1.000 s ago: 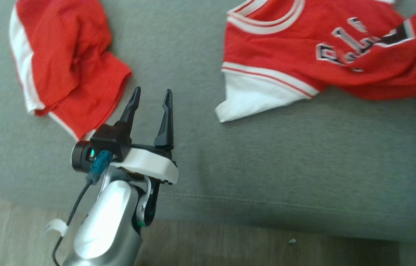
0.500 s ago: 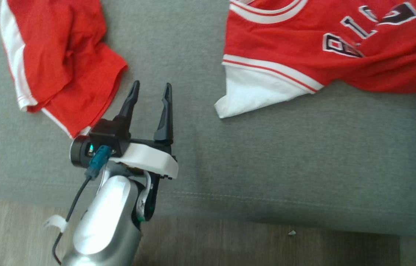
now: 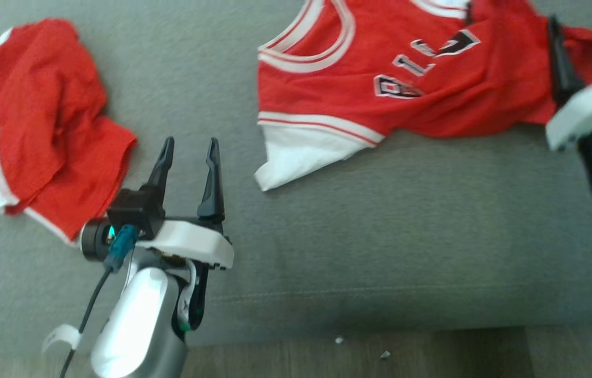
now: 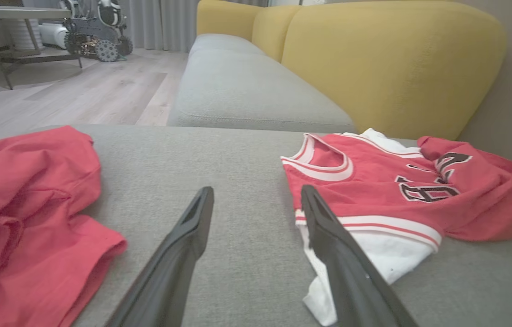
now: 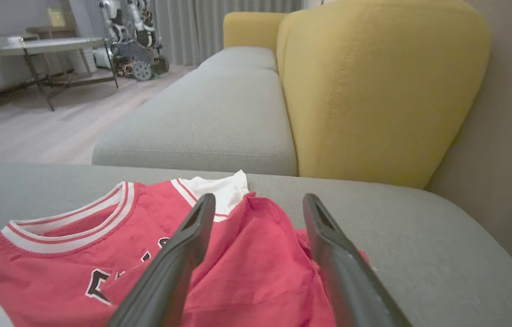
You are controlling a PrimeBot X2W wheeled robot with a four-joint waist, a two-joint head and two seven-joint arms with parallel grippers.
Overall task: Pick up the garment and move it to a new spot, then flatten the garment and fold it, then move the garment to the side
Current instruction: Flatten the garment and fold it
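— Where are your grippers?

— My left gripper (image 3: 191,142) hovers with its fingers spread over bare grey cushion (image 3: 380,220). My right gripper (image 5: 259,197) is spread as well, with its fingers over the right end of the jersey (image 3: 380,68). I can't tell whether the tips touch the cloth.

— How does the jersey lie?

— It is crumpled on the far right part of the cushion, with the neck opening at its left end. A white panel sticks out at the near left corner. That corner lies to the right of my left gripper, near it but apart.

— Anything hard to read?

— The black-and-white lettering is creased and I can't make it out. In the head view my right arm is blurred and cut off by the frame edge, and it covers the jersey's right end. A second red-and-white garment (image 3: 38,121) lies bunched just left of my left gripper, and I can't tell what kind it is. A yellow sofa back (image 5: 374,91) stands beyond the cushion.
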